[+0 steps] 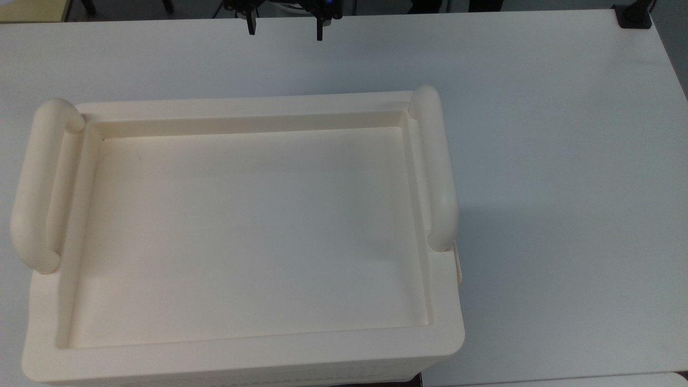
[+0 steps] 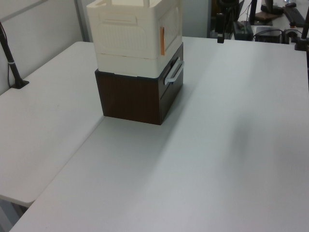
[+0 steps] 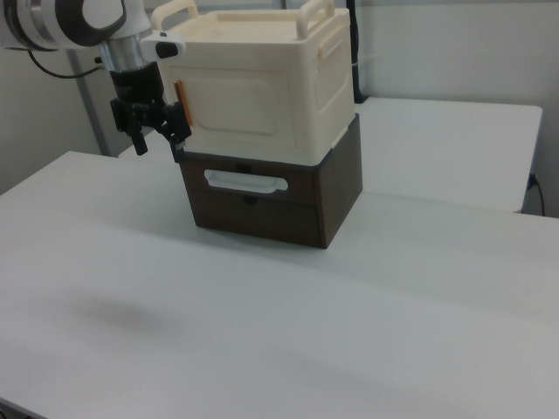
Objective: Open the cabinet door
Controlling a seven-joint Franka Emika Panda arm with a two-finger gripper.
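Two jaws apart beside the cabinet point(image 3: 262, 74); its door point(image 3: 234, 103) seemingly closed

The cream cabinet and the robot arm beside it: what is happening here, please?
A robot arm holds its open pincer in the air beside the cabinet, which stands on a dark brown drawer unit on the white table. The cabinet door appears closed, and the pincer grips nothing.

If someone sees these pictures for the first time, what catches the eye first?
The cream cabinet stacked on a dark brown drawer box stands out on the white table. Beside its door, at the right view's left, hangs the robot's black hand, fingers open.
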